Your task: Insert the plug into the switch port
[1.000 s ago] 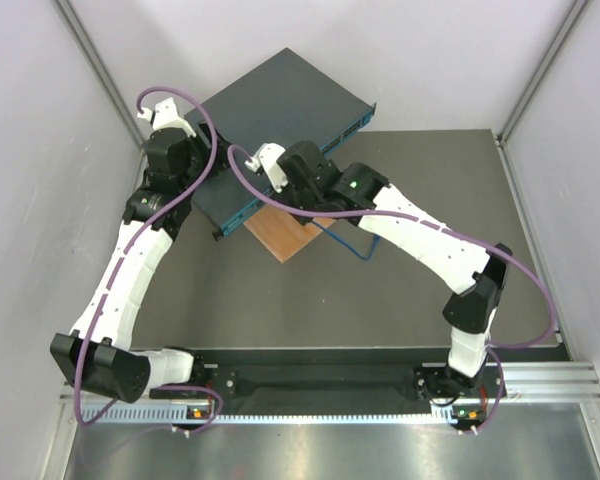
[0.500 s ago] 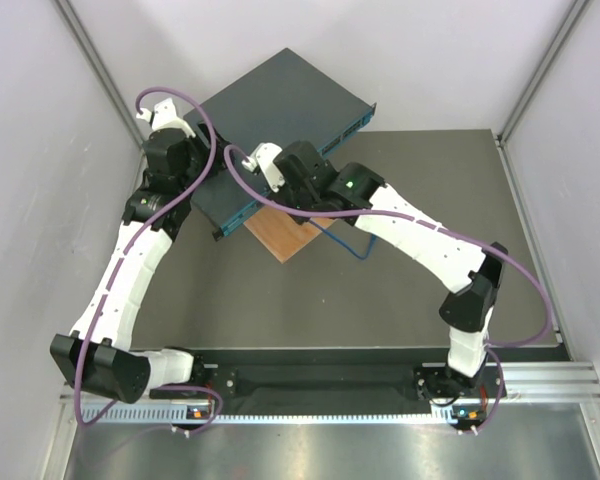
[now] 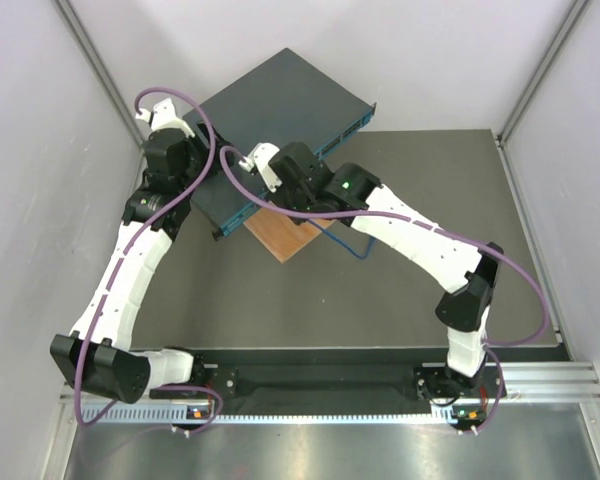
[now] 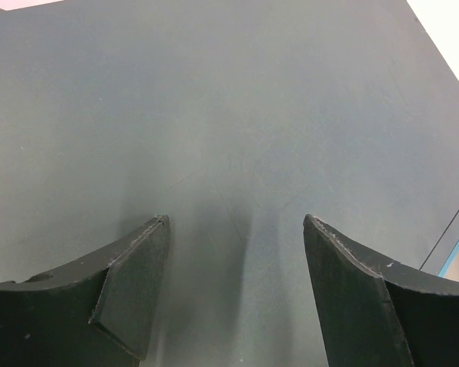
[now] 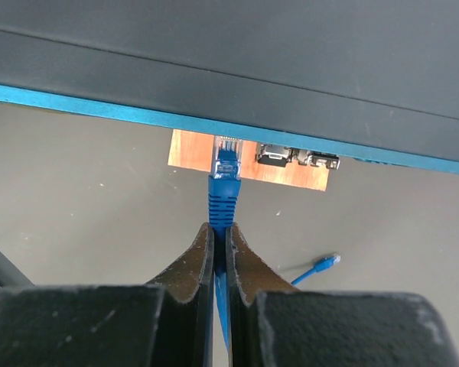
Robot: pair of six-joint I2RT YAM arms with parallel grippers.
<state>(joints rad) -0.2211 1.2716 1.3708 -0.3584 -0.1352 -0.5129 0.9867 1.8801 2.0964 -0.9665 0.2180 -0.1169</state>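
Grips the cable [image 5: 219, 300] behind the plug [image 5: 226, 164] in the right hand [image 5: 220, 238] at centre frame, below the switch [image 5: 291, 46], and holds the left hand [image 4: 237, 225] released over its top.

Lies open over the table [image 3: 430, 190] right of the switch [image 3: 280, 100]. Narrows at left between switch and side wall [image 3: 30, 150], filled there by the left arm [image 3: 130, 260]. Tightens under the switch's front edge, crowded by wooden square [image 5: 190, 149] and plug [image 5: 226, 164] just ahead of the right gripper [image 5: 220, 229]
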